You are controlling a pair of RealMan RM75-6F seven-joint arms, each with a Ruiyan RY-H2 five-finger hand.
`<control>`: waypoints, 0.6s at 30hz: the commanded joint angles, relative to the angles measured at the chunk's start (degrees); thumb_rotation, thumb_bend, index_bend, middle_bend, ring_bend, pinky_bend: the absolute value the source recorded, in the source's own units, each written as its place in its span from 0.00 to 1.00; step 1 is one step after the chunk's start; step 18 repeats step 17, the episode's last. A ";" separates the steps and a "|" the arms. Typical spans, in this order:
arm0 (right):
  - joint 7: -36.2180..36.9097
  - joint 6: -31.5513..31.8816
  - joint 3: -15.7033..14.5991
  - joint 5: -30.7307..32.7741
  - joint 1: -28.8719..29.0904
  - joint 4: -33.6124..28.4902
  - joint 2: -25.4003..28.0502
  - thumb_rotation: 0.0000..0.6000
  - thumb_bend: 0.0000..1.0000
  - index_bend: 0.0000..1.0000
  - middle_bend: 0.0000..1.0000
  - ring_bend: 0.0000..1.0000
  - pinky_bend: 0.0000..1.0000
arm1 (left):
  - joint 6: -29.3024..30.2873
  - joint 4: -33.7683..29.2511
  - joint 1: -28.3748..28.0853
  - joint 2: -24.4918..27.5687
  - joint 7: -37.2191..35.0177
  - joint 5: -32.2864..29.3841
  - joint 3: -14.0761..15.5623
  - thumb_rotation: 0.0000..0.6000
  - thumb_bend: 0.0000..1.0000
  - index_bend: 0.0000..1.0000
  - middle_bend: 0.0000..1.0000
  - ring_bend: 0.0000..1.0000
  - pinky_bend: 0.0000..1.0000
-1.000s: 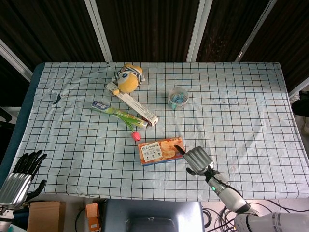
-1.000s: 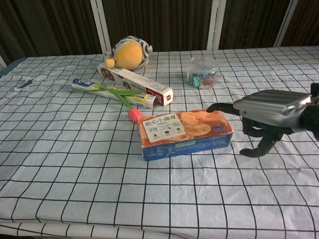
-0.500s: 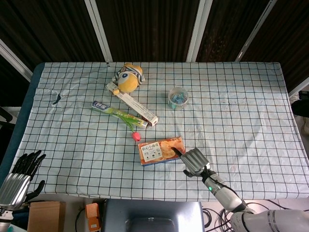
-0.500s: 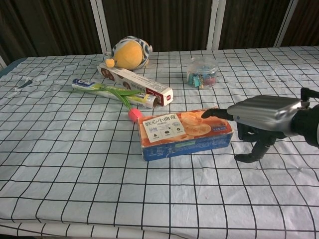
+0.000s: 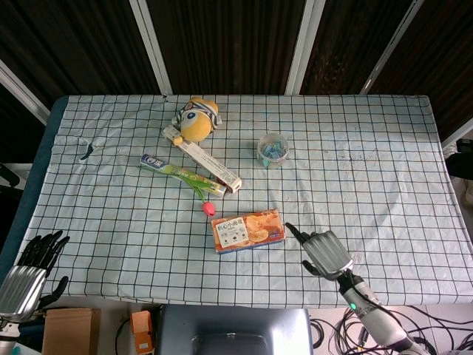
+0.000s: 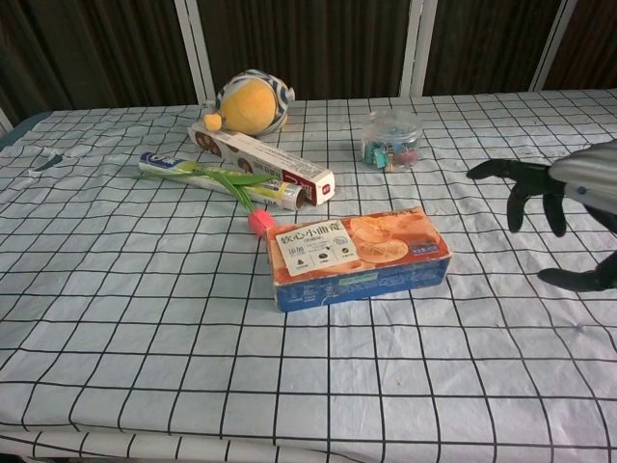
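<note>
An orange biscuit box point(image 5: 247, 230) point(image 6: 359, 256) lies flat near the table's front middle. My right hand point(image 5: 323, 251) point(image 6: 559, 203) hovers to the box's right, apart from it, fingers spread and holding nothing. My left hand point(image 5: 33, 262) hangs off the table's front left corner, fingers apart and empty; the chest view does not show it. Behind the box lie a pink tulip point(image 5: 208, 205) point(image 6: 258, 222), a toothpaste tube point(image 5: 176, 170) point(image 6: 193, 169) and a long red-and-white box point(image 5: 203, 160) point(image 6: 262, 161).
A yellow plush toy point(image 5: 196, 121) point(image 6: 252, 101) sits at the back. A clear cup of clips point(image 5: 272, 149) point(image 6: 391, 139) stands behind the biscuit box to the right. A small tear in the tablecloth shows at far left. The checked tablecloth point(image 5: 369, 170) covers the table.
My right hand, whose finger touched the biscuit box's right end, has lifted and drawn back to the right. The box stays put. The left hand has not moved.
</note>
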 commanded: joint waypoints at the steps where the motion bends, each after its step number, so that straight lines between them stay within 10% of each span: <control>1: 8.71 20.05 -8.65 -16.33 -14.45 4.01 4.76 1.00 0.23 0.00 0.00 0.00 0.08 | 0.48 0.00 0.26 -0.12 0.19 0.12 -0.03 1.00 0.42 0.00 0.00 0.00 0.00; 6: 17.31 33.02 -9.43 -20.67 -24.49 16.62 1.57 1.00 0.23 0.00 0.00 0.00 0.00 | 0.33 -0.08 0.34 -0.50 1.04 -0.42 -0.30 1.00 0.42 0.00 0.00 0.00 0.00; 18: 20.85 26.18 -6.06 -18.81 -24.44 18.55 1.82 1.00 0.23 0.00 0.00 0.00 0.00 | 0.63 -0.24 0.73 -0.89 2.00 -1.53 -0.86 1.00 0.42 0.00 0.00 0.00 0.00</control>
